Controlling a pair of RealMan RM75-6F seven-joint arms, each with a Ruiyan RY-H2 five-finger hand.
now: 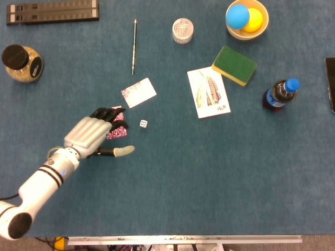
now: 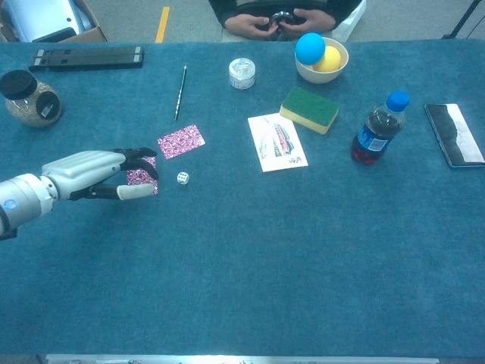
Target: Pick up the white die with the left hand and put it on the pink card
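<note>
The small white die lies on the blue table cloth, also seen in the chest view. Two pink patterned cards lie near it: a paler one up and left of the die, and a darker one directly left of it. My left hand hovers over the darker card and hides most of it. Its fingers are spread and hold nothing, with the pale thumb tip pointing right, just below and left of the die. In the chest view the left hand stops short of the die. My right hand is not visible.
A pencil and a small clear jar lie farther back. An illustrated card, a green sponge, a bowl with two balls and a cola bottle stand to the right. A lidded jar stands at far left.
</note>
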